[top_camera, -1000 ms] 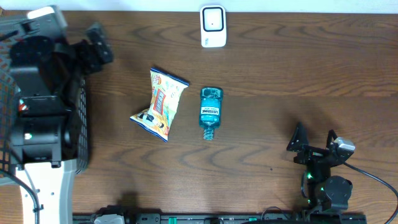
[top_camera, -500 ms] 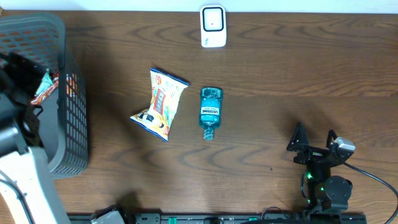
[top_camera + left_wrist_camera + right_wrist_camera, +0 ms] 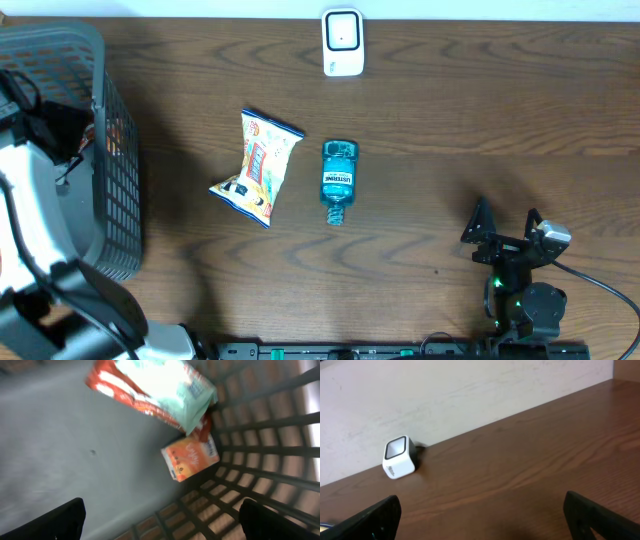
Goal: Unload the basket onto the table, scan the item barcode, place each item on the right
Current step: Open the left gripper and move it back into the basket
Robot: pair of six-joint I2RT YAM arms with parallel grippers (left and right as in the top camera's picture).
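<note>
The white barcode scanner (image 3: 342, 42) stands at the table's far edge and also shows in the right wrist view as the scanner (image 3: 399, 457). A yellow snack bag (image 3: 256, 166) and a blue mouthwash bottle (image 3: 338, 180) lie mid-table, untouched. My left gripper (image 3: 162, 525) is open inside the grey basket (image 3: 118, 190), above a red-and-teal packet (image 3: 155, 387) and a small orange box (image 3: 190, 457). It holds nothing. My right gripper (image 3: 506, 220) rests open and empty at the front right, facing the scanner.
The basket's mesh wall (image 3: 260, 460) rises close to the right of my left gripper. The white left arm (image 3: 40, 220) crosses the basket's near side. A pale wall (image 3: 470, 390) stands behind the scanner.
The left arm has swung left and down, uncovering the basket, and its gripper now points inside it. The right arm and the table items have not moved.
</note>
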